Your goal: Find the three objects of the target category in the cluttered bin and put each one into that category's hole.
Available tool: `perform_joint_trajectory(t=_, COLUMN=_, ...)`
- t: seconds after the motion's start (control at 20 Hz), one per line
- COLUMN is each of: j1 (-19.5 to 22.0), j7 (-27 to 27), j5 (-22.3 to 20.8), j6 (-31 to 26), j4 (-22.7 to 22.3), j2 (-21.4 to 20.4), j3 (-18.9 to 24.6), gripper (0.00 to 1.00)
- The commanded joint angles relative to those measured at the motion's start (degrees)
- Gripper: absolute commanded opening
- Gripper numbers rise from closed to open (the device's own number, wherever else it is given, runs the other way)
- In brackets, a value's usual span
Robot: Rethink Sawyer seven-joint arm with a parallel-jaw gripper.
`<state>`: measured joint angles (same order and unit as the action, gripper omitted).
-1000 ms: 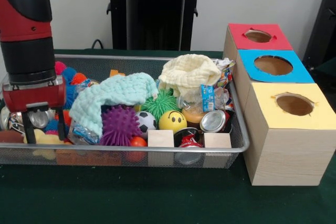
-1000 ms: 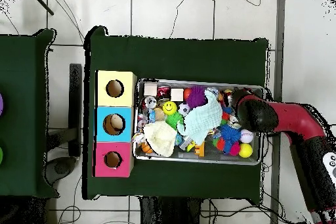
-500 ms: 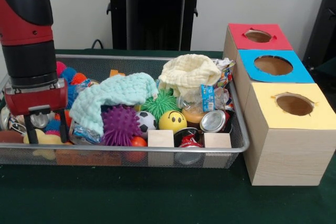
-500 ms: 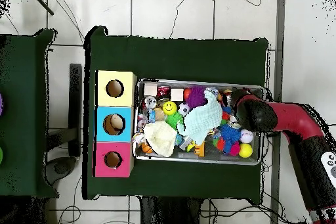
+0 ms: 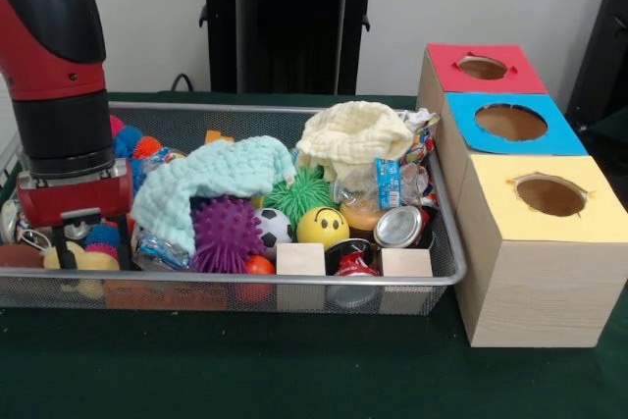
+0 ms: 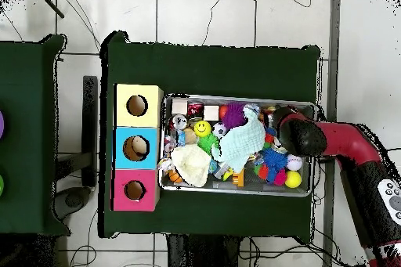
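I see the worktop [image 5: 294,380] covered in dark green cloth. On it sits a rectangular wire-mesh bin [image 5: 245,287], packed with clutter. Beside it stands a row of three plain wooden boxes, each topped with coloured card cut by a round hole: yellow box [image 5: 535,242], blue box [image 5: 510,123], red box [image 5: 483,68].

My arm [image 5: 61,85], glossy red and black, comes down into the bin's end farthest from the boxes. The pincer [image 5: 93,242] has its two thin black fingers spread apart, tips down among the items, gripping nothing I can make out.

The task does not name the target category, so I cannot single out its objects; all the items lie in the bin. A waffle-textured mint cloth [image 5: 211,179] drapes over the middle; a cream cloth [image 5: 353,139] is bunched nearer the boxes. Below lie a spiky purple ball [image 5: 224,233], a spiky green ball [image 5: 299,193], a crushed metal can [image 5: 397,227], a smooth yellow smiley ball [image 5: 322,227], two bare wooden cubes [image 5: 300,260] and a small soccer ball [image 5: 271,228].
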<state>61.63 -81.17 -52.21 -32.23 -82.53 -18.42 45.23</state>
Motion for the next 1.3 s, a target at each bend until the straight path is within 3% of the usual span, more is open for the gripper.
perform_joint_trajectory(t=0.05, j1=-2.71, j7=18.56, j5=-5.09, j6=2.06, j4=6.71, j2=6.1, j3=1.76, gripper=1.0)
perform_joint_trajectory(t=0.6, j1=-3.0, j7=18.59, j5=-5.57, j6=-0.39, j4=8.13, j2=5.84, j3=0.87, gripper=1.0)
perform_joint_trajectory(t=1.0, j1=-2.01, j7=16.97, j5=-5.95, j6=-1.33, j4=5.53, j2=1.91, j3=-0.99, gripper=1.0)
perform_joint_trajectory(t=1.3, j1=-2.17, j7=17.17, j5=-6.07, j6=-2.23, j4=6.11, j2=2.44, j3=-1.59, gripper=1.0)
